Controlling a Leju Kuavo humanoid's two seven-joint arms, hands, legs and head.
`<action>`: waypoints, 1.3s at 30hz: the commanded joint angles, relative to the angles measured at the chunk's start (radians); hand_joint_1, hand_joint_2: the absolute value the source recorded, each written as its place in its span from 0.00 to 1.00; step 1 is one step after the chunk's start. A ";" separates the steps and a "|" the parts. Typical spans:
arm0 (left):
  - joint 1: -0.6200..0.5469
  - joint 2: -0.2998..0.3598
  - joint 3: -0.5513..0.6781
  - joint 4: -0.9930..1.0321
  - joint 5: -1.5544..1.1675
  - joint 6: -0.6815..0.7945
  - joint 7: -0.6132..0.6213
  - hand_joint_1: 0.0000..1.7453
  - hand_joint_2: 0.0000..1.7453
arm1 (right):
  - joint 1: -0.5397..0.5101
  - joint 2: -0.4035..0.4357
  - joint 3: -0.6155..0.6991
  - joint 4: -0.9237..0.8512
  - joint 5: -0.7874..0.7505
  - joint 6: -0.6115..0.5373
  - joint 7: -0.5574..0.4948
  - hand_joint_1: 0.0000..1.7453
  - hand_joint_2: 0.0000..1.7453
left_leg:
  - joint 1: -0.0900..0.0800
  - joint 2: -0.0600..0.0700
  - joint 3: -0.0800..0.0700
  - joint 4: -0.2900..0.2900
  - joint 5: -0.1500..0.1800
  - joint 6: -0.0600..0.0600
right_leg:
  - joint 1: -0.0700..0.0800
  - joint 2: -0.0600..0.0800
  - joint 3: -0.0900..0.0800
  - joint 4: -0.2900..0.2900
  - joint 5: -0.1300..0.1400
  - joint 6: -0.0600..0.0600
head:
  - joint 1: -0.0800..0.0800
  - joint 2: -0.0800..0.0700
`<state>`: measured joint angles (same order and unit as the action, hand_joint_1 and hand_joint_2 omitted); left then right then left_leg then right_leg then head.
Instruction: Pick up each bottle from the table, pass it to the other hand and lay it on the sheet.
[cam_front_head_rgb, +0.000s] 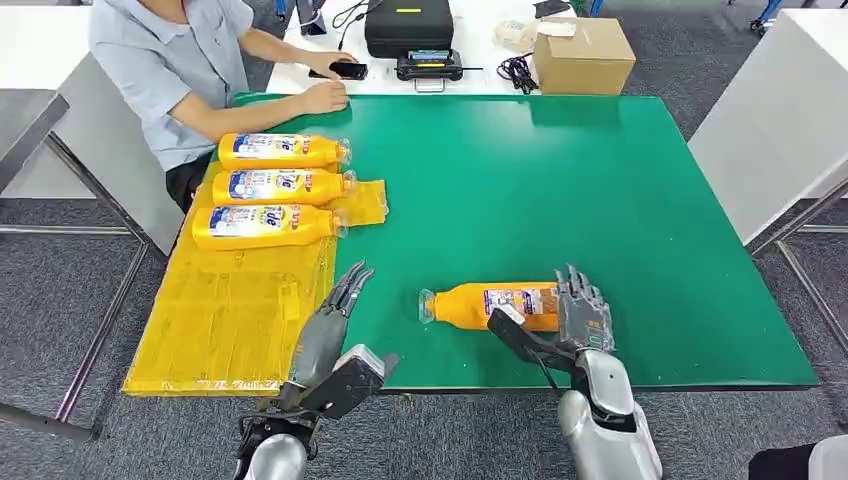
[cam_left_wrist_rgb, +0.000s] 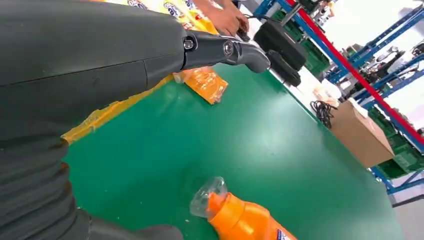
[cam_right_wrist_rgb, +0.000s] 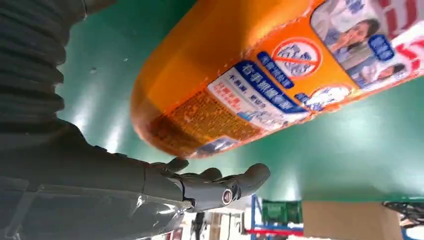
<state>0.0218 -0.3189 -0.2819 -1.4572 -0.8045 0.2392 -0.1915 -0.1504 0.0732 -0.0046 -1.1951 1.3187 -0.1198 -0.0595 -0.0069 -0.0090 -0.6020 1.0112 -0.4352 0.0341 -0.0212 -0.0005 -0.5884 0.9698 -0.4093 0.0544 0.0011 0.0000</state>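
Observation:
An orange bottle (cam_front_head_rgb: 480, 303) (cam_left_wrist_rgb: 245, 220) (cam_right_wrist_rgb: 240, 75) lies on its side on the green table (cam_front_head_rgb: 600, 200) near the front edge, its clear cap pointing toward the yellow sheet (cam_front_head_rgb: 230, 310). My right hand (cam_front_head_rgb: 575, 320) (cam_right_wrist_rgb: 150, 190) is at the bottle's bottom end with fingers spread beside it and thumb in front, not closed on it. My left hand (cam_front_head_rgb: 330, 330) (cam_left_wrist_rgb: 100, 65) hovers at the sheet's right edge, fingers straight and holding nothing. Three orange bottles (cam_front_head_rgb: 283, 186) lie side by side at the far end of the sheet.
A person (cam_front_head_rgb: 170, 70) sits at the far left corner with a hand (cam_front_head_rgb: 320, 97) on the table's edge. Behind the table stand a cardboard box (cam_front_head_rgb: 583, 55) (cam_left_wrist_rgb: 362, 132), a black case (cam_front_head_rgb: 408, 25) and cables. The near part of the sheet is bare.

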 joint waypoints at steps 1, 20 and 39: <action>-0.043 -0.005 -0.023 0.093 0.015 0.008 -0.014 0.00 1.00 | -0.071 -0.034 -0.044 0.213 -0.037 -0.010 -0.036 0.11 1.00 | 0.002 0.000 0.005 -0.001 -0.001 -0.002 | 0.002 -0.001 0.006 -0.002 -0.001 -0.003 | 0.000 0.000; -0.065 -0.004 -0.045 0.133 0.041 0.026 -0.040 0.00 1.00 | -0.108 -0.046 -0.047 0.325 -0.073 -0.034 -0.094 1.00 1.00 | 0.002 0.000 0.009 -0.001 0.000 -0.002 | 0.002 -0.002 0.009 -0.002 0.000 -0.002 | 0.000 0.000; -0.039 -0.030 0.001 0.119 0.306 0.109 -0.131 0.00 1.00 | -0.041 0.051 -0.112 0.072 -0.421 -0.026 -0.308 1.00 1.00 | 0.002 0.002 0.009 0.000 -0.001 -0.002 | 0.002 0.000 0.009 0.000 -0.001 -0.002 | 0.000 0.000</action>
<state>-0.0095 -0.3185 -0.3040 -1.3840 -0.6231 0.3448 -0.3013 -0.2110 0.0686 -0.0671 -1.0192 0.9676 -0.1545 -0.3349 -0.0068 -0.0083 -0.5948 1.0113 -0.4354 0.0341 -0.0210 -0.0002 -0.5810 0.9696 -0.4092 0.0544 0.0011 0.0000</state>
